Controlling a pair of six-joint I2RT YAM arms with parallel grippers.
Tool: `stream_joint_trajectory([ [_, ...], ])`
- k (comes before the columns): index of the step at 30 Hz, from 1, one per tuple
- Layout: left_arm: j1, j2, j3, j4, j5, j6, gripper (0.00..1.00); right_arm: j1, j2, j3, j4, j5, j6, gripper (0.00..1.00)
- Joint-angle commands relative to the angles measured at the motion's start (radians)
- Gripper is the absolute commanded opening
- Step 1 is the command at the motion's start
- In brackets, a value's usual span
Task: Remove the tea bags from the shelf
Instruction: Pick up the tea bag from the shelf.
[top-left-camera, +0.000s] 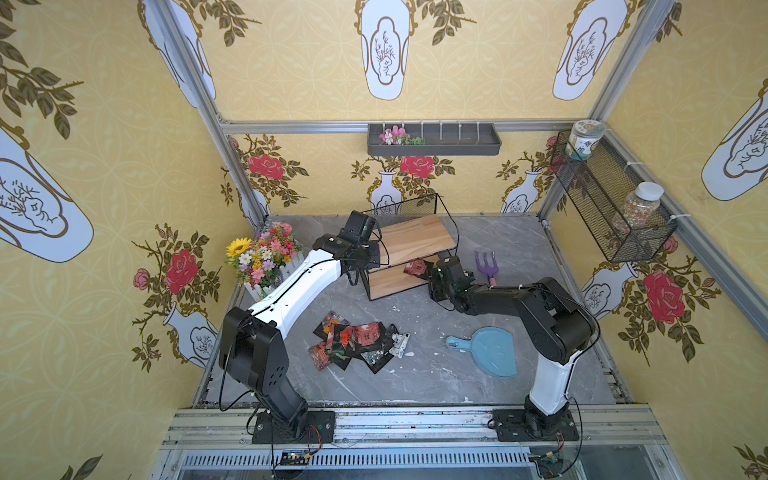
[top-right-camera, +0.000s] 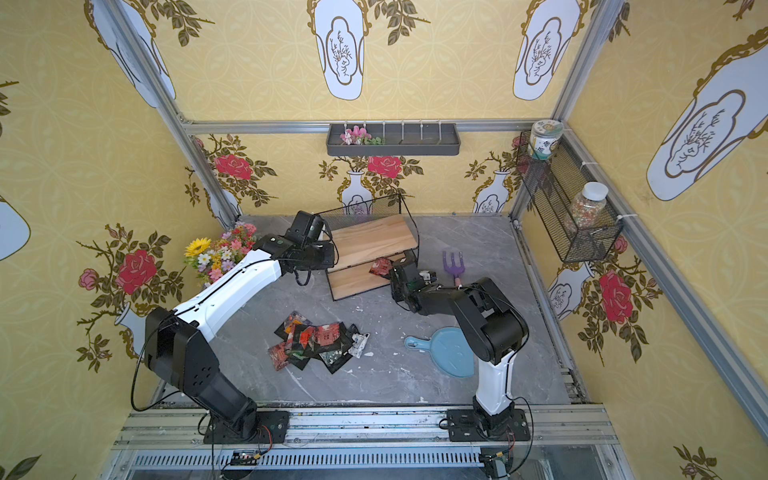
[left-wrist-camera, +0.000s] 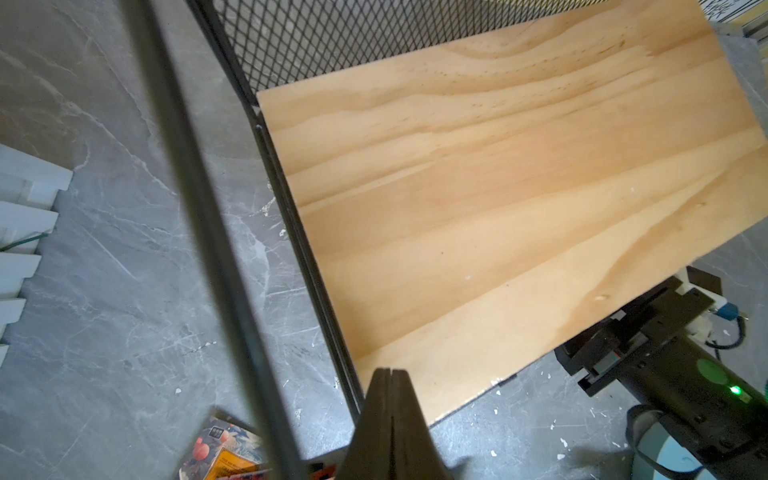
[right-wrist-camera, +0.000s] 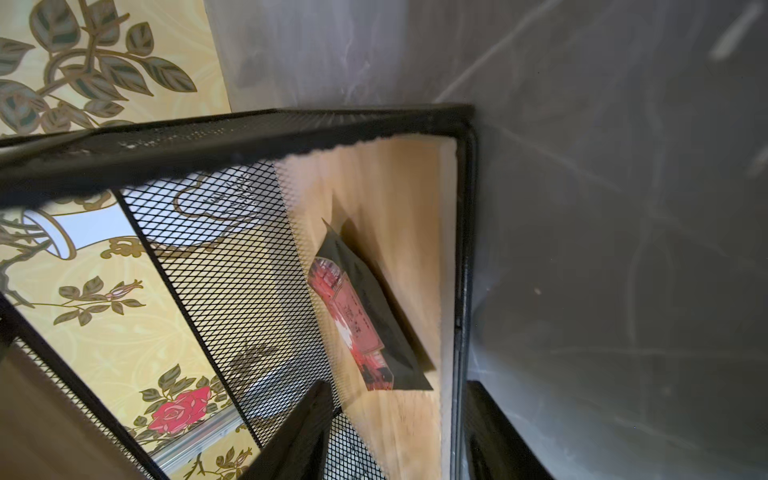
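While lying on the lower board (top-left-camera: 395, 282) of the shelf (top-left-camera: 415, 239), centre frame, red-printed tea bag (right-wrist-camera: 365, 324) just ahead of right gripper (right-wrist-camera: 399, 386), jaws parted, empty, left gripper (left-wrist-camera: 390, 374) pressed shut by upper board (left-wrist-camera: 498, 187) corner, other tea bags (top-left-camera: 357, 340) heaped on table (top-left-camera: 436, 386), lower centre.

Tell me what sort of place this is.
Probably a robot test cell dressed as a home corner: floral wallpaper panels on a bare aluminium frame, a left arm and right arm bolted to a front rail, and props like the shelf and flower bouquet on a marble-look tabletop.
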Motion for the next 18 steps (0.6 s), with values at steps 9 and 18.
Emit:
stream_joint_trajectory([
  [9,-0.003,0.006,-0.004,0.027,0.005,0.03,0.0,0.002,0.029,0.026,-0.101,-0.006,0.032,0.49],
  [18,-0.002,0.003,-0.01,0.027,0.004,0.032,0.0,-0.009,0.055,0.043,-0.147,-0.016,0.045,0.31],
])
